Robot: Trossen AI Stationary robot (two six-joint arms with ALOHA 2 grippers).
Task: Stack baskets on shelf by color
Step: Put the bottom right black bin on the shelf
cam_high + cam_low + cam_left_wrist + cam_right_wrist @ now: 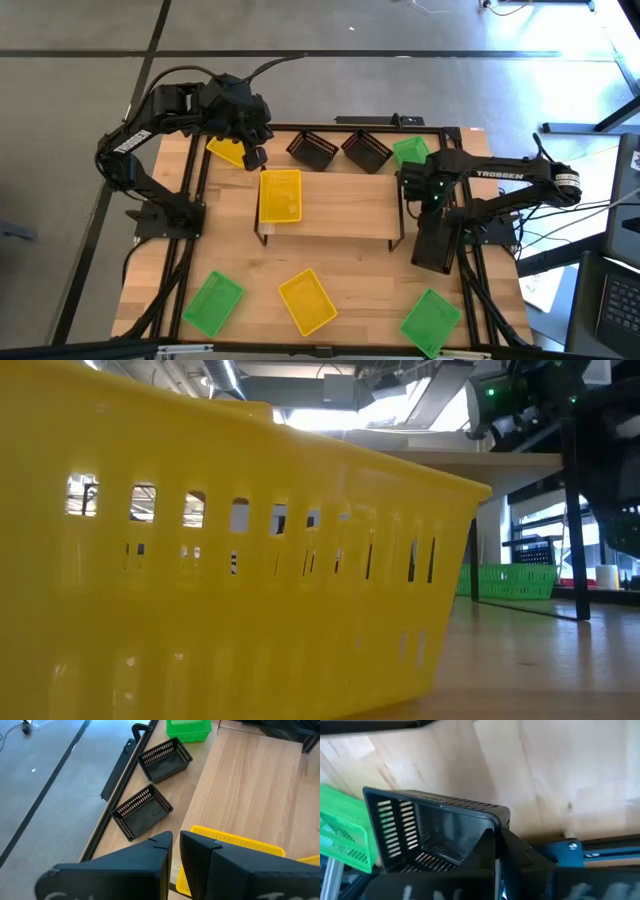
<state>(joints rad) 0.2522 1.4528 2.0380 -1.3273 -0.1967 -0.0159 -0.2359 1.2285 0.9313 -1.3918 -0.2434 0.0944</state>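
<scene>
Right gripper [496, 851] is clamped on the wall of a black basket [432, 832], fingers pinched shut on its rim. In the high view it sits just off the shelf's [350, 205] right end, with that basket [437, 242] hanging tilted on the near side of the gripper [432, 203].

Left gripper [256, 152] hovers over the table's far-left part, just beyond the shelf's left end. Fingers [150, 865] show a narrow gap with nothing between them.

One yellow basket [280, 196] sits on the shelf's left end. Second yellow basket [226, 150] lies on the table under the left arm.

Two more black baskets [311, 150] [366, 150] sit side by side on the table behind the shelf, with a green basket [410, 151] to their right.

Near edge of the table, left to right: green [213, 303], yellow [307, 301], green [431, 320].
</scene>
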